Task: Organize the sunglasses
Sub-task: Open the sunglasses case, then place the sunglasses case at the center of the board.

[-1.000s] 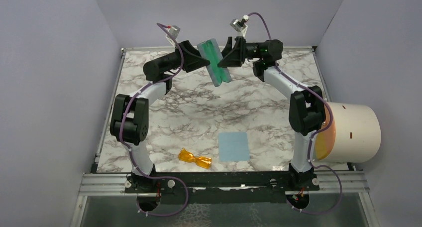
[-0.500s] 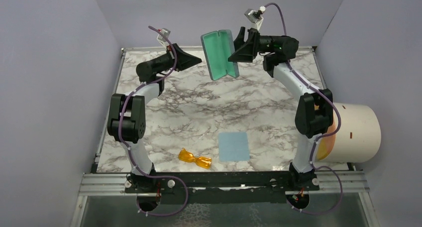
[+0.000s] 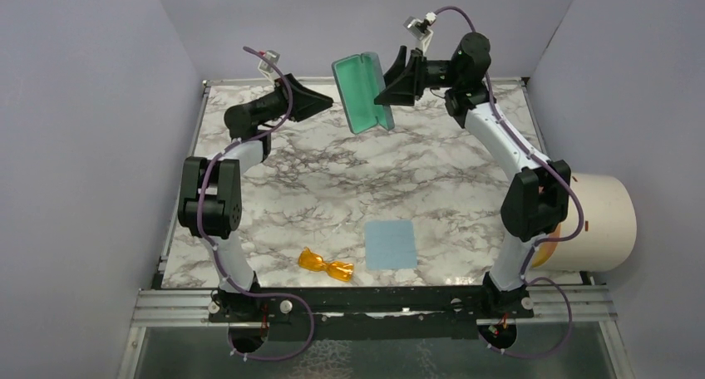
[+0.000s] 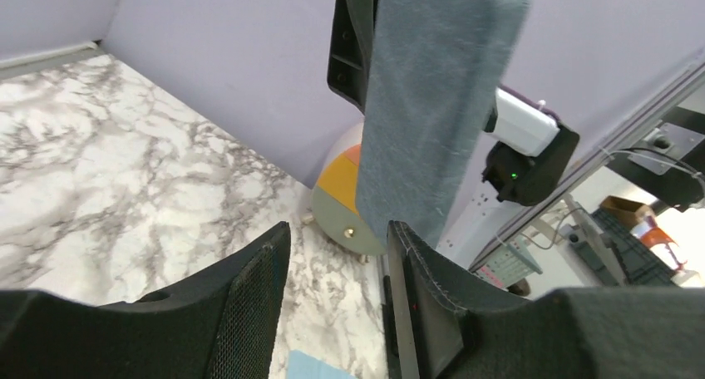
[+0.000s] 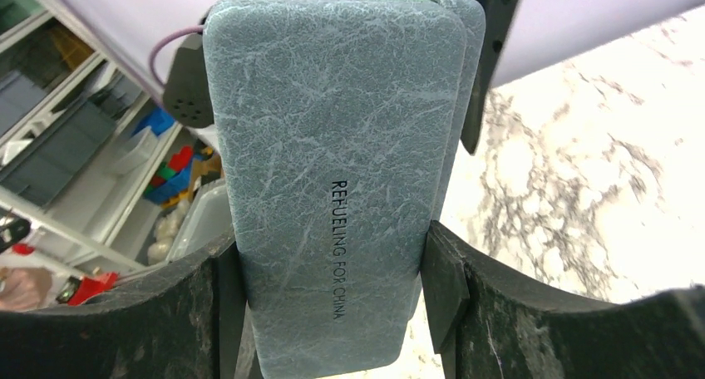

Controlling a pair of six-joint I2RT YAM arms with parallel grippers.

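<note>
Right claw (image 3: 382, 91) grips the open glasses case (image 3: 359, 92) aloft; left claw (image 3: 329, 103) gapes empty nearby; orange sunglasses (image 3: 326, 264) lie on the desk (image 3: 332, 175).

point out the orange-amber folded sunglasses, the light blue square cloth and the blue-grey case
sunglasses (image 3: 327, 265), top view, bridge between lenses
cloth (image 3: 391, 244), top view, its centre
case (image 3: 362, 92), top view, teal inner lining

Folded amber sunglasses (image 3: 326, 265), flat, front centre

Orange-amber sunglasses (image 3: 326, 264), light blue cloth (image 3: 391, 244), blue-grey case (image 3: 363, 92) with teal-green inside, grey-veined white table (image 3: 332, 171), cream drum (image 3: 603, 221), perhaps orange-faced.
</note>
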